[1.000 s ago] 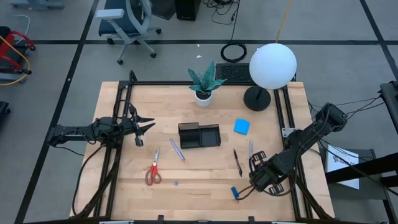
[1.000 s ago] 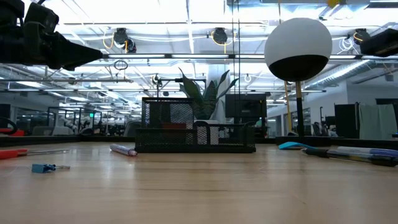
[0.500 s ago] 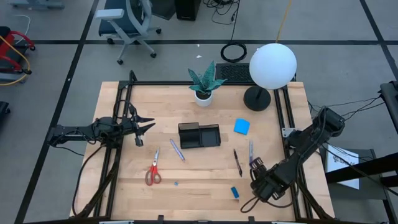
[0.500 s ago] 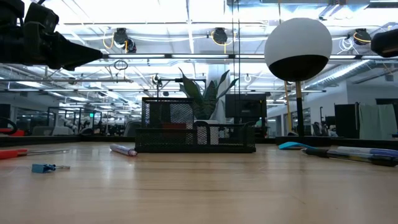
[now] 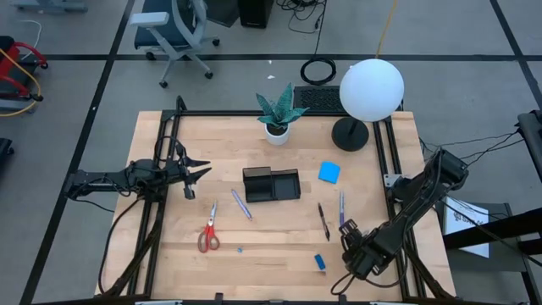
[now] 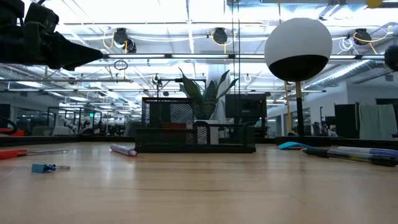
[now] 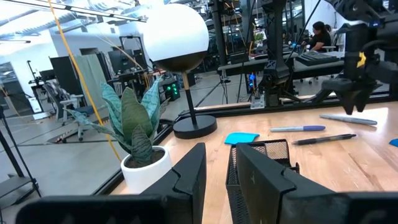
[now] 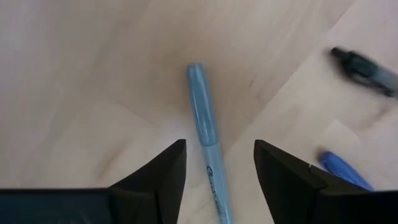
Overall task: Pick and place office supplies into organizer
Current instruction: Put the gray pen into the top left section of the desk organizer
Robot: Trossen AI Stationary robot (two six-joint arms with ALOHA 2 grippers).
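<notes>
One grey pen point(image 8: 205, 134) between spread fingers of right pincer point(image 8: 217, 163), untouched; left pincer point(image 5: 196, 172) idle, narrow.

You see a pale wooden table point(image 5: 279, 246), planks smooth and matt with a faint grain, filling the middle of the high view. At its centre, the organizer point(image 6: 196, 127) is black wire mesh, see-through in the low view. Right of centre, the note pad point(image 5: 329, 173) looks like matt blue paper. The grey pen point(image 8: 205, 134) has a smooth plastic barrel with a soft sheen; the right gripper point(image 8: 217, 168) shows matt black plastic fingers on either side of it. At the lower left, the scissors point(image 5: 208, 232) pair red plastic handles with pale metal blades. At the upper right, the lamp's globe point(image 5: 372, 89) is smooth, frosted white on a dull black base point(image 5: 350, 134).
</notes>
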